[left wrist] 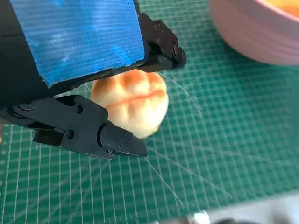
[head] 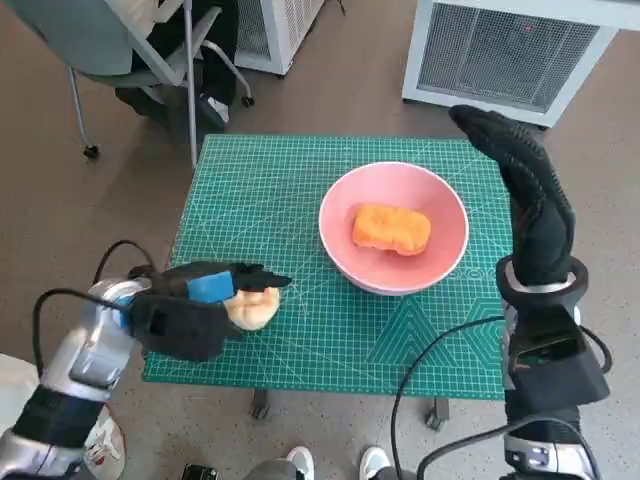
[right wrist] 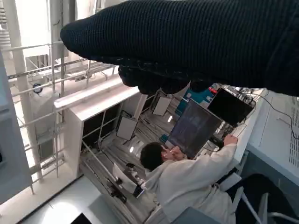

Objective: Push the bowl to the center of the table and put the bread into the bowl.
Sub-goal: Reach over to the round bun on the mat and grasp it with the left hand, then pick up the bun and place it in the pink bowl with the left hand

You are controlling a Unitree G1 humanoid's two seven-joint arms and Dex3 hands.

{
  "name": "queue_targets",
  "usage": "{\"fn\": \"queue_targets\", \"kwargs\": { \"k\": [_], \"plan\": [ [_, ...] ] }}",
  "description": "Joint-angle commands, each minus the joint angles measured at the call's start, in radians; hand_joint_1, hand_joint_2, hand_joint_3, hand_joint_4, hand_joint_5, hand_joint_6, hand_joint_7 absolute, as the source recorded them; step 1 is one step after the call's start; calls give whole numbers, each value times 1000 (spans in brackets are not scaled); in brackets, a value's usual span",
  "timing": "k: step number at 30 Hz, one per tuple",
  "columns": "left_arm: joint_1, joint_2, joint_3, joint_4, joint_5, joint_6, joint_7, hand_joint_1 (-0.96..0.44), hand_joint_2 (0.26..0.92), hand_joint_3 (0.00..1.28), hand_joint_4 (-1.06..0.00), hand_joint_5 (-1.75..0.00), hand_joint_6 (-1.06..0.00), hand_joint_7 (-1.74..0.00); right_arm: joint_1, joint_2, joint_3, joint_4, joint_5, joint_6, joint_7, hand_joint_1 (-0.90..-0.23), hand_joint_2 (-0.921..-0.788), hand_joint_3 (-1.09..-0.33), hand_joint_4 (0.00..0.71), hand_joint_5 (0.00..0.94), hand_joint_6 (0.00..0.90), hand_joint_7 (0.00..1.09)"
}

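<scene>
Bowl [head: 394, 226] of smooth pink, round and shallow, sits on the green grid mat [head: 260, 200] that covers the desk, a little right of the mat's middle; the left wrist view shows a stretch of its ribbed outer wall [left wrist: 254, 35]. Inside it lies an orange, lumpy piece of bread [head: 391, 229], roughly oblong, resting on the bowl's floor.

A second bread, the pale roll [head: 252, 307], is rounded with a golden-brown top and a crease across it [left wrist: 133, 105]. It lies at the mat's near left part, well apart from the bowl. The left hand [head: 190, 305] is closed around this roll: one of its hard black fingers [left wrist: 161, 46] lies over the top of the roll and another [left wrist: 100, 133] under its side, so the roll is gripped between them. Blue tape with a fine ribbed texture covers the back of that hand.

The right hand [head: 525, 195], in its knitted black glove, stands upright beside the bowl's right rim, holding nothing, its fingers stretched out straight and lying together. In the right wrist view the glove [right wrist: 196, 42] spans the top, and a person [right wrist: 191, 179] in a pale top sits at a dark screen [right wrist: 194, 128].
</scene>
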State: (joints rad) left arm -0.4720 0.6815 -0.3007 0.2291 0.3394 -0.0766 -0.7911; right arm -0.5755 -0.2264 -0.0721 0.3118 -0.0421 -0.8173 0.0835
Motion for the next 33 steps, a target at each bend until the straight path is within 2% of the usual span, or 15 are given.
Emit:
{"fn": "queue_targets", "kwargs": {
  "k": [1,2,3,4,5,7,10,13,24,33],
  "plan": [
    [13,-13,-13,46,39,-16,56,73,916,58,-632,-93,-654,-120,7,-3,2,5,-2,5,4,-567,-921,-753,268,0,-1,658],
    [16,-14,-10,51,42,-26,71,-80,918,111,-713,-145,-609,-574,7,-3,2,5,-3,5,4,-567,-921,-753,268,0,-1,658],
    [20,-14,-6,51,45,-40,88,-133,918,138,-728,-190,-584,-746,7,-3,2,5,-3,5,4,-568,-921,-753,268,0,-1,658],
    [22,-13,-3,52,47,-49,100,-85,919,156,-675,-584,-540,-953,7,-3,2,5,-3,5,3,-568,-921,-753,268,0,-1,658],
    [25,-12,2,48,47,-62,113,-53,920,171,-636,-842,-507,-1091,7,-2,2,5,-4,5,3,-568,-921,-753,268,0,-1,658],
    [30,-8,14,37,44,-81,134,-26,920,174,-615,-1066,-493,-1185,8,-2,3,4,-5,5,2,-568,-921,-752,268,0,-1,658],
    [32,-3,33,21,34,-103,154,-7,921,152,-620,-1197,-517,-1225,9,-1,3,2,-5,6,2,-567,-921,-752,268,0,-1,658],
    [33,0,62,-9,13,-125,166,0,920,133,-634,-1223,-538,-1230,9,1,4,2,-5,8,1,-567,-921,-752,268,0,-1,658],
    [-3,-15,167,-149,-52,-154,206,4,920,73,-683,-1179,-621,-1171,6,10,8,8,-13,5,-5,-563,-921,-754,270,2,-1,661],
    [-101,-86,197,-297,-77,-97,250,4,916,45,-681,-1153,-700,-1115,-4,15,9,20,-16,2,-8,-570,-921,-752,274,4,-1,665]
  ]
}}
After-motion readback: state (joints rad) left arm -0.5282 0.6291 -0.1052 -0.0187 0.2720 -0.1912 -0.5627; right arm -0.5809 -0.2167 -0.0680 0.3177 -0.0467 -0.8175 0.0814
